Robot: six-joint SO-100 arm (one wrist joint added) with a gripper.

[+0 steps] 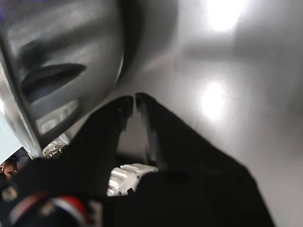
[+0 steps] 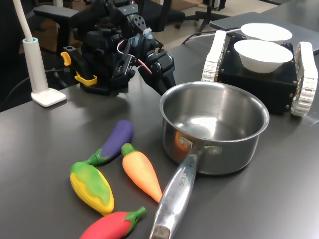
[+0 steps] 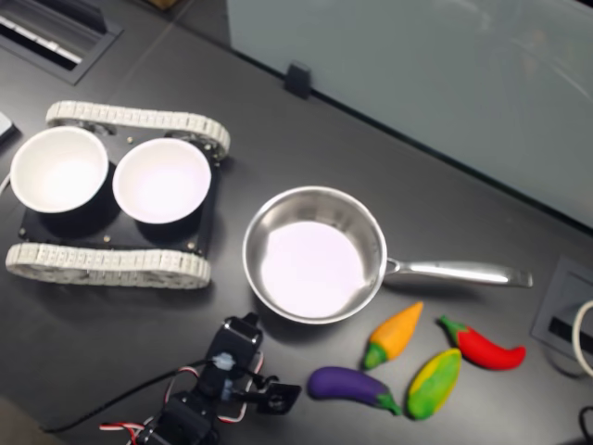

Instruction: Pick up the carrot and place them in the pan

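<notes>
- Gripper [image 1: 135, 101] nearly closed, holding nothing – only a thin gap between its tips, just beside the pan [image 2: 214, 124].
- Carrot [image 2: 142, 173] lies on the table [image 2: 40, 149], beside the pan handle [image 2: 174, 196].

In the wrist view the pan [image 1: 61, 71] is blurred and cut off.

Blurred wrist view, overhead glare
</notes>
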